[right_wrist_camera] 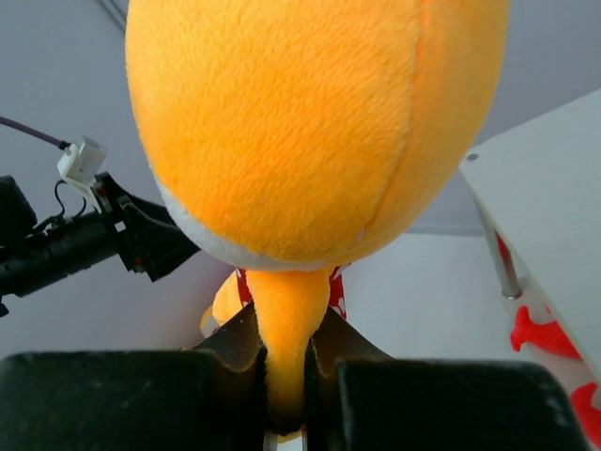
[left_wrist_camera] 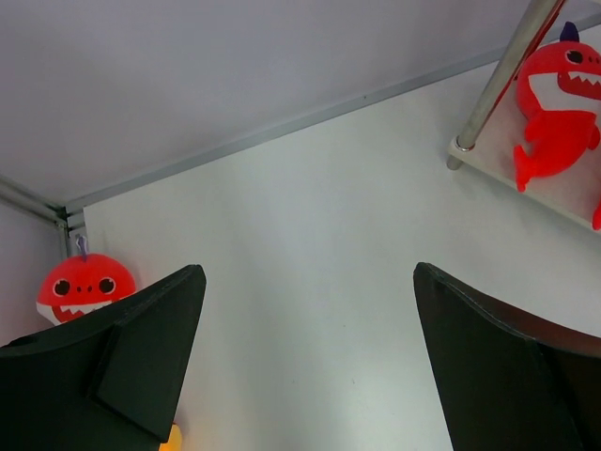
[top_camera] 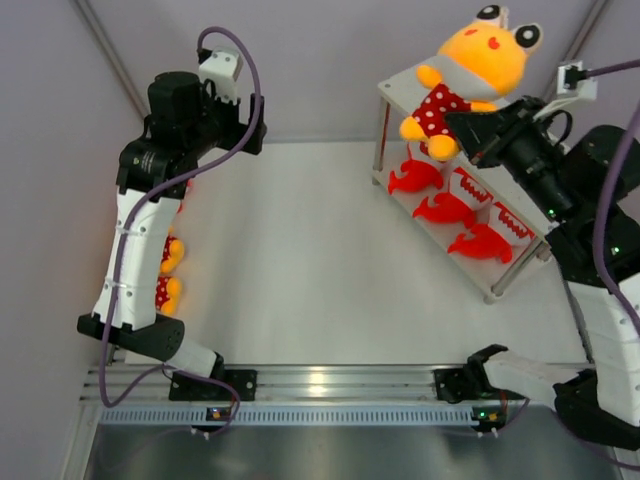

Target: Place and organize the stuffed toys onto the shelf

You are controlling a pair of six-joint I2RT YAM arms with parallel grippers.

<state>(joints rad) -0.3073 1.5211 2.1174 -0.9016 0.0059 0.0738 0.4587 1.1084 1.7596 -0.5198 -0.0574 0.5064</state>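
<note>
Yellow toy [top_camera: 480, 55]: light, soft plush, probably floppy; right hand [right_wrist_camera: 286, 371] clamps 1 limb above shelf [top_camera: 398, 88], seemingly a sound hold; left hand [left_wrist_camera: 305, 348] apart, empty.

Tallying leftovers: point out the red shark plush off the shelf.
The red shark plush by the wall corner, left wrist view; three others lie on the lower board of the pale shelf.

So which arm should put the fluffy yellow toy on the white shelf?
Right: its gripper pinches the yellow-orange plush toy over the pale two-tier shelf; the left gripper is open, far away.
</note>
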